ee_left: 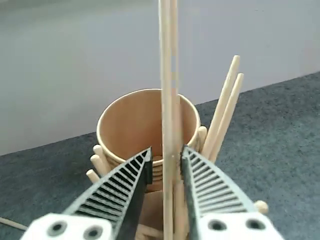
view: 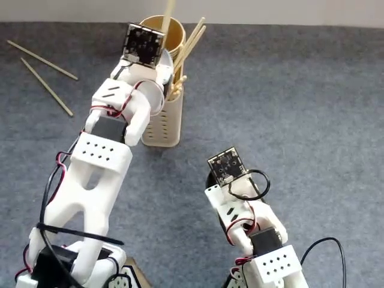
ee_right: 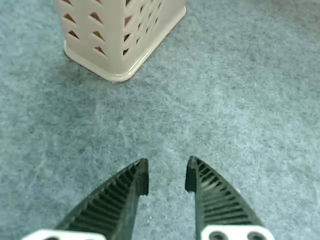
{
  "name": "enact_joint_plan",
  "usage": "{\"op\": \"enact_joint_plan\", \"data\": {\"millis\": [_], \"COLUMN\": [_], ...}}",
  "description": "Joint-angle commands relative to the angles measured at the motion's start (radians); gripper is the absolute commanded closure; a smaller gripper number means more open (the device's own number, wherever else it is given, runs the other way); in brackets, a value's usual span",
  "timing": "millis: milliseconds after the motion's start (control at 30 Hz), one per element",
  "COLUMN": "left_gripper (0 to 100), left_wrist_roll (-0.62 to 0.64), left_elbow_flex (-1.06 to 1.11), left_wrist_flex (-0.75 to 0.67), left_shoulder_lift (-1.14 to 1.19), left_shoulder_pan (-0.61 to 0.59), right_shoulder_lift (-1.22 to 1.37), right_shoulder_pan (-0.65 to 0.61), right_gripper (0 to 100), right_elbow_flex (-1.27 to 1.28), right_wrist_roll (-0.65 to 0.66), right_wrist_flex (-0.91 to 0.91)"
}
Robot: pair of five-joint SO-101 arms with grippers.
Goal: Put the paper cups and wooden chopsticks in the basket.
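Handling: wooden chopsticks are light, stiff and thin, and they probably roll and pivot easily. Grip near mid-length with the pads square to the shaft.

Left claw (ee_left: 166, 160): closed on the held chopsticks (ee_left: 168, 100), apparently two pressed together, upright between the jaws. Their lower ends are down in the basket, in front of the paper cup (ee_left: 147, 125), among chopsticks already stowed.

Right claw (ee_right: 166, 175): narrowly parted, holding nothing, over bare desk (view: 300, 90) near the basket base.

Two loose chopsticks (view: 42, 60) lie on the desk, well apart from both claws.
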Motion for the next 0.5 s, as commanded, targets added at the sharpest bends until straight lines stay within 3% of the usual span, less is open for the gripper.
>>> {"op": "enact_joint_plan", "data": {"millis": [0, 167, 333, 467], "left_gripper": [85, 85, 85, 85], "left_wrist_roll": [0.029, 0.029, 0.034, 0.034], "left_elbow_flex": [-0.004, -0.007, -0.053, -0.236], "left_wrist_flex": [-0.014, -0.012, -0.009, 0.109], "left_shoulder_lift": [-0.056, -0.143, -0.228, -0.076], "left_shoulder_pan": [-0.035, -0.116, -0.272, -0.441], "right_shoulder_lift": [-0.008, -0.008, -0.008, -0.008], "right_shoulder_pan": [-0.007, -0.007, -0.007, -0.007], "right_gripper": [86.0, 86.0, 86.0, 86.0], "right_elbow_flex": [-0.005, -0.005, -0.005, -0.005], "right_wrist_roll": [0.003, 0.003, 0.003, 0.003], "right_wrist_flex": [-0.016, -0.016, -0.016, -0.016]}}
